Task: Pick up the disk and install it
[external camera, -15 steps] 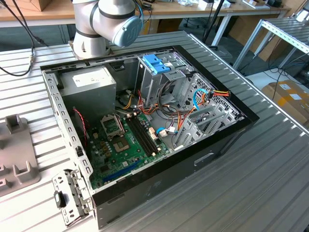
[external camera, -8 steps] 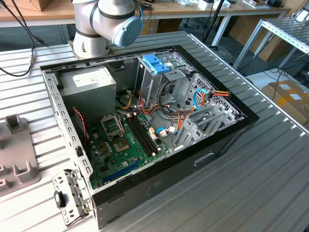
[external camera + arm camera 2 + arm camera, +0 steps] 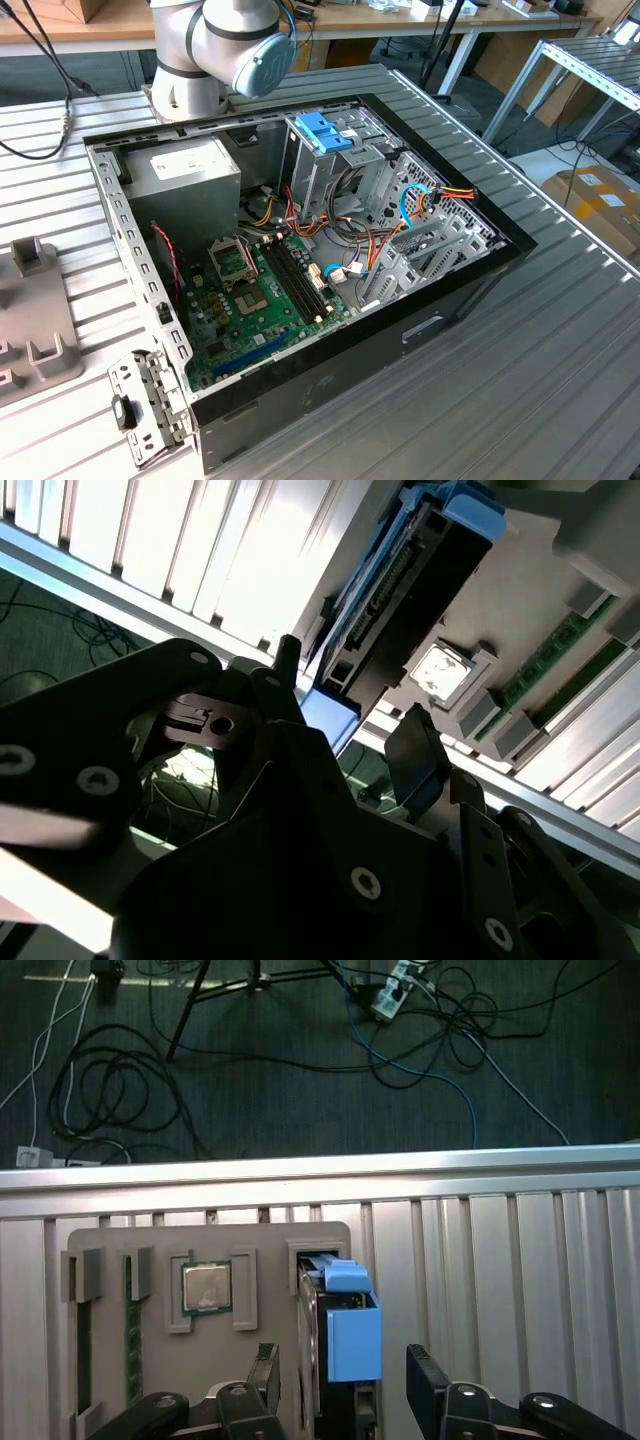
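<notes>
hand, fingers spread, flanks the disk.

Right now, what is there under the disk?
The disk stands on edge in a slot of the grey holder, which lies on the slatted table. The disk itself covers the bottom of the slot.

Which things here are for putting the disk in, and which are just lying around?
For the job: disk, standing in the grey holder; hand, open, a finger either side of it; computer case; drive cage.
Lying about: processor chip; memory sticks; floor cables.
</notes>
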`<move>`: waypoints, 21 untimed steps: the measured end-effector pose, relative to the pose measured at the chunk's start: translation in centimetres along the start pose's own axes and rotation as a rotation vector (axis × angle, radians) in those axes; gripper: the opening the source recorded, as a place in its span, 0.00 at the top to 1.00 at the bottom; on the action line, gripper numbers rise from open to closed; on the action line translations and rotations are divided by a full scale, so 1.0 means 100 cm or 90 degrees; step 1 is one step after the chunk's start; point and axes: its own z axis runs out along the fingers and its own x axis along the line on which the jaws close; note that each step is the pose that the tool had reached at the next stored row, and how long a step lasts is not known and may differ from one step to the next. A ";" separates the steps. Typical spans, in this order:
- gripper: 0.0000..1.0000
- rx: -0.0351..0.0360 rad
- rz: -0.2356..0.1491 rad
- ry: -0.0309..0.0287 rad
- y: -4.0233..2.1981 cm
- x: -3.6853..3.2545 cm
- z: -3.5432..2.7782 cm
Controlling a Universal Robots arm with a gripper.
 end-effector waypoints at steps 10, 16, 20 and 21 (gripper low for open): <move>0.38 -0.0002 -0.001 -0.0026 0.0001 0.0003 0.0054; 0.38 -0.0003 -0.001 -0.0036 0.0000 0.0004 0.0078; 0.38 -0.0003 -0.001 -0.0041 -0.0001 0.0005 0.0091; 0.38 -0.0003 -0.001 -0.0042 -0.0001 0.0005 0.0094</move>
